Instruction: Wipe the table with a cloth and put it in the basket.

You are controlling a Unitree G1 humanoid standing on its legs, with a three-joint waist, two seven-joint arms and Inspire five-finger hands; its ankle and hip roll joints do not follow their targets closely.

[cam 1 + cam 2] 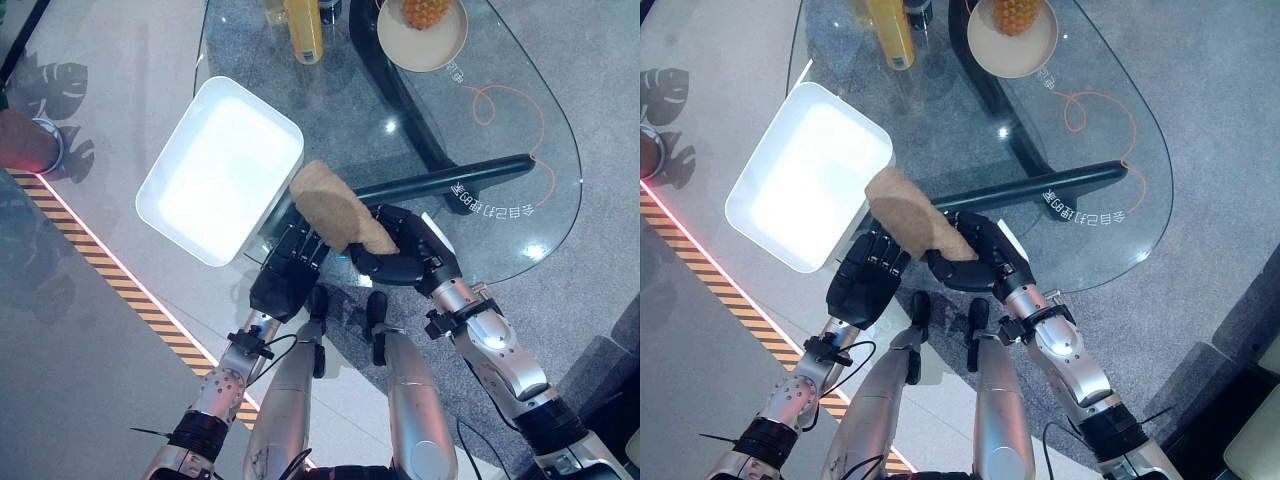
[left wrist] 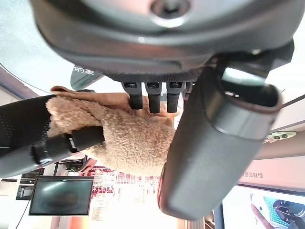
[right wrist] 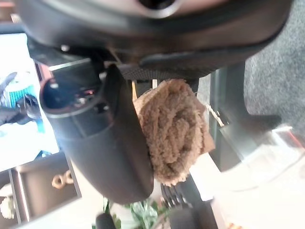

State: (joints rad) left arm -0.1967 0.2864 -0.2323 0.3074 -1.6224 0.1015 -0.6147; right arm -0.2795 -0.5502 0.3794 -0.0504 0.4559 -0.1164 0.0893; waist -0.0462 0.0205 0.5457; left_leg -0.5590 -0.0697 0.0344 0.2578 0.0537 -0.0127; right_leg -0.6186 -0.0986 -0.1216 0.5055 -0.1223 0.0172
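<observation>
A tan fuzzy cloth (image 1: 335,205) is held in the air above the near edge of the glass table (image 1: 490,220), just beside the near right corner of the white basket (image 1: 220,170). My right hand (image 1: 405,255) is shut on the cloth, which is squeezed between its thumb and fingers (image 3: 174,133). My left hand (image 1: 285,275) sits close beside it on the left, below the basket's edge. Its fingers (image 2: 150,98) are fairly straight and touch the cloth (image 2: 128,138), with the thumb standing clear of it. The basket holds nothing.
At the far side of the table stand a yellow bottle (image 1: 305,30) and a beige plate (image 1: 440,50) with a pineapple (image 1: 425,12). The table's black frame bar (image 1: 450,180) runs under the glass. Striped tape (image 1: 100,265) crosses the floor on the left.
</observation>
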